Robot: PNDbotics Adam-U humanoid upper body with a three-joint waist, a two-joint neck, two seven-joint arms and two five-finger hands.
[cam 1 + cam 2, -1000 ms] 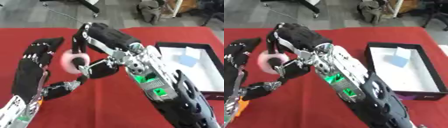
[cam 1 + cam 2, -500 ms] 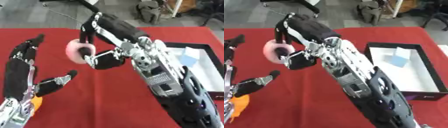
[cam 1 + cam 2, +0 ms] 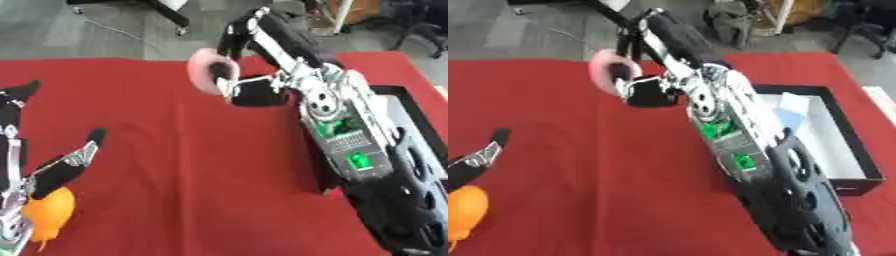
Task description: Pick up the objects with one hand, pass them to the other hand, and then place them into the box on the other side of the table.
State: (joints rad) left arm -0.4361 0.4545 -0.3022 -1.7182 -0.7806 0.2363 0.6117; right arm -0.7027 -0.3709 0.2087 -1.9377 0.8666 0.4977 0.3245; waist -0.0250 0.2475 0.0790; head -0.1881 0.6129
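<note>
Above the far part of the red table (image 3: 192, 165), the right hand (image 3: 254, 75) has its fingers curled around a pink ring (image 3: 206, 75) (held up off the cloth). Near the lower left edge the left hand (image 3: 48, 172) rests with fingers spread and relaxed, beside an orange object (image 3: 45, 210). At the right side of the table sits the black box (image 3: 846, 135), white inside, with a pale blue block (image 3: 791, 107) in it.

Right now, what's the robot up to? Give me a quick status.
Right hand shut on pink ring, above red cloth. Left hand open, low. Box partly hidden by right arm.
</note>
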